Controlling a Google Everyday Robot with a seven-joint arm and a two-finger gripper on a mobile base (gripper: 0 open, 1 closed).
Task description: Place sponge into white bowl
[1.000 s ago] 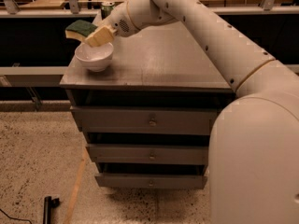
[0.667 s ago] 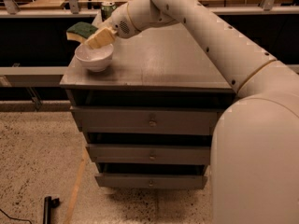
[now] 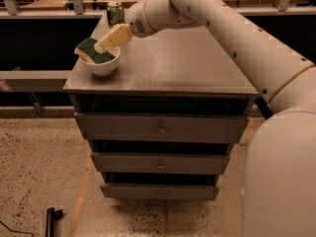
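1. Resting at the far left, the sponge lies tilted across the rim of the bowl, green side up. Its left end juts out past the rim and its right end dips toward the inside.
2. The bowl stands upright near the front left corner of the cabinet top, close to the left edge. Beyond that edge the surface drops away to a lower grey ledge.
3. The gripper sits just right of the sponge and above the bowl, its tip at the sponge's middle. It has let go of the sponge.
4. By the look of it, the task is just past the release step: the sponge is over the bowl but not settled inside.
5. The next move probably calls for lifting straight up, without dragging the sponge leftward, where it could tip off the rim and over the cabinet edge.
6. A green can stands behind the gripper at the back edge, near enough that a rearward retreat risks a knock.
7. To the right, the cabinet top is open, and the arm stretches over it, so pulling back up and rightward looks the safest path.
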